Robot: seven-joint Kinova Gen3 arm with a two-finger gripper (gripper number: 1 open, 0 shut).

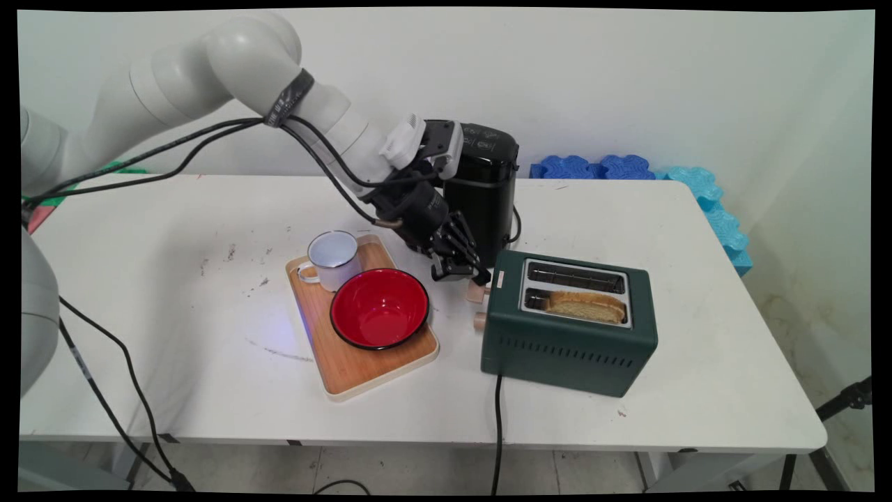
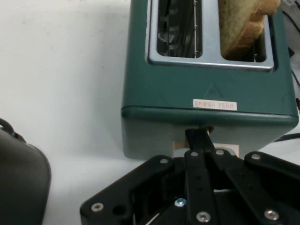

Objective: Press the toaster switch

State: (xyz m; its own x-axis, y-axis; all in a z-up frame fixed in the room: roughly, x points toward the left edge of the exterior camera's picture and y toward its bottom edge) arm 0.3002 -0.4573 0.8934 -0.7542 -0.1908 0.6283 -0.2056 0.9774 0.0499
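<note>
black two-finger gripper (image 1: 465, 270) pressed together on dark green metal toaster's (image 1: 568, 348) wooden lever knob (image 1: 477, 292), bread slice (image 1: 587, 306) in slot beyond it

Robotics lab w/ mock kitchen setup, white table (image 1: 174, 293), bare wall, toaster (image 1: 568, 348), foam mats (image 1: 704, 192)

The white arm (image 1: 230, 63) reaches in from the upper left, bent at a raised elbow, its forearm sloping down and to the right; black cables (image 1: 174, 150) hang from it; the wrist tilts the black gripper (image 1: 465, 273) downward and rightward, low over the table; its two fingers (image 2: 197, 140) are drawn together, tips meeting.
</note>
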